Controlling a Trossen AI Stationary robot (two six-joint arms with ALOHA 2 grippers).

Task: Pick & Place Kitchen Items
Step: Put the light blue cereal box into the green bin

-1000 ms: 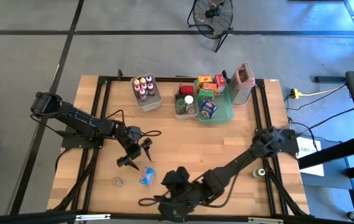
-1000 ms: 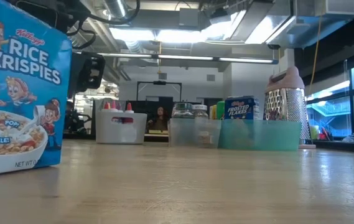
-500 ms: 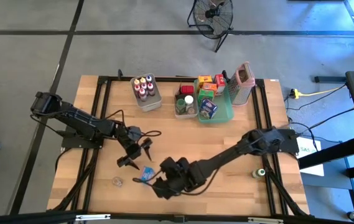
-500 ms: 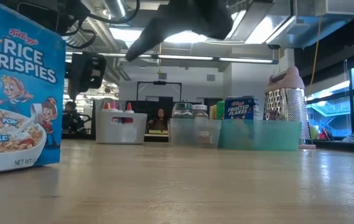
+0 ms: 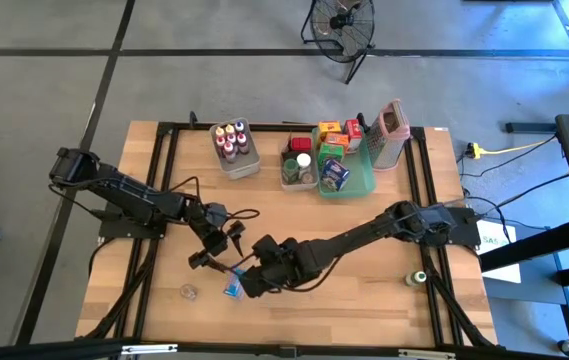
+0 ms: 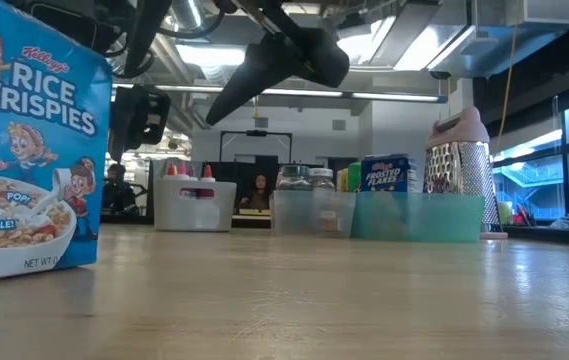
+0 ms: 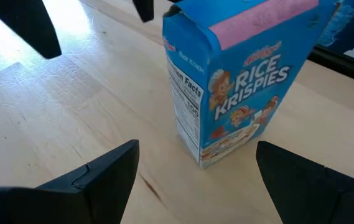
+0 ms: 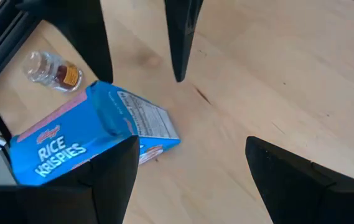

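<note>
From my seat, the left gripper (image 5: 219, 246) hangs with fingers spread wide, empty, just off the Rice Krispies box (image 5: 234, 288) at its eleven o'clock. The box stands upright on the table (image 5: 364, 240) near the front edge, a small jar (image 5: 188, 292) at its nine o'clock. The right gripper (image 5: 247, 281), fingers parted and holding nothing, sits at the box's two o'clock, I judge lining up to straddle it.
</note>
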